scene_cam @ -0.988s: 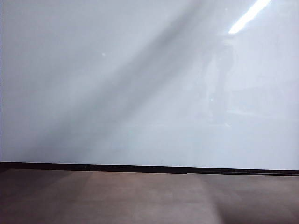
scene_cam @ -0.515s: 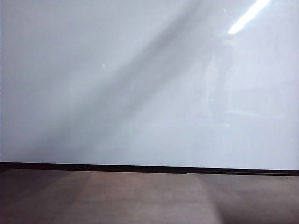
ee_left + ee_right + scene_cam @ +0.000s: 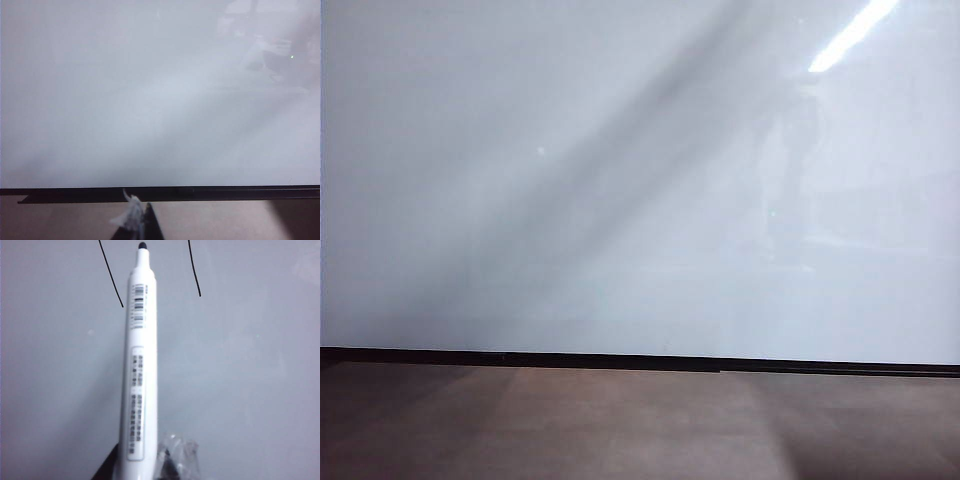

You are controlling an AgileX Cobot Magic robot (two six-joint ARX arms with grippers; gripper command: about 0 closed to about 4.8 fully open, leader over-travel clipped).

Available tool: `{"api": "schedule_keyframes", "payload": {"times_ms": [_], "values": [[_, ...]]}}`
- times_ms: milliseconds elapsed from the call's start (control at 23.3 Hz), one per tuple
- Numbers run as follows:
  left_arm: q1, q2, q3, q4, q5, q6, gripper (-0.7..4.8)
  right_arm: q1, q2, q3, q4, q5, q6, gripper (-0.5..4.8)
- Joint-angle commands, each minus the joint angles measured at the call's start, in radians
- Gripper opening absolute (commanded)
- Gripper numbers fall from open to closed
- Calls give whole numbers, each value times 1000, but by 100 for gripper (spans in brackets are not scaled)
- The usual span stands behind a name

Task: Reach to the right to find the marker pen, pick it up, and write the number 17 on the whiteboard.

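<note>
Marker (image 3: 139, 365): clamped in right hand (image 3: 150, 465), seen only by right wrist, tip near two strokes (image 3: 111, 275).
Whiteboard (image 3: 570, 200): blank in exterior view.
Left hand (image 3: 137, 222): state unclear.

The whiteboard (image 3: 570, 180) is standing behind the table (image 3: 620, 430), its bottom edge strip meeting the surface. The left gripper (image 3: 137, 220) is sitting low before that strip. The right gripper (image 3: 150, 467) is holding the marker pen (image 3: 139, 365), tip toward the board, between two pen strokes (image 3: 111, 272)

Beneath my claws, a brown-grey matte table (image 3: 620, 425), the whiteboard's (image 3: 520, 200) black bottom edge on it.
</note>
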Motion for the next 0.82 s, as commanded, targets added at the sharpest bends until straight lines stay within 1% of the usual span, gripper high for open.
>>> {"api": "schedule_keyframes", "payload": {"times_ms": [43, 515, 558, 644, 687, 730, 773, 816], "values": [[-2, 1, 1, 16, 4, 0, -5, 1, -4, 4, 14, -3, 1, -5], [-2, 1, 1, 16, 4, 0, -5, 1, -3, 4, 13, 0, 0, -5], [-2, 1, 1, 16, 4, 0, -5, 2, -6, 4, 5, 0, -39, -5], [-2, 1, 1, 16, 4, 1, -5, -2, -42, 4, -43, 11, -48, -5], [-2, 1, 1, 16, 4, 0, -5, -2, -62, 4, -71, 12, -77, -5], [-2, 1, 1, 13, 4, 0, -5, -23, -97, 0, -110, 11, -197, -5], [-2, 1, 1, 11, 4, 0, -5, -60, -143, -16, -169, -5, -264, -5], [-2, 1, 1, 11, 4, 1, -5, -102, -204, -54, -215, -19, -283, -5]]}}
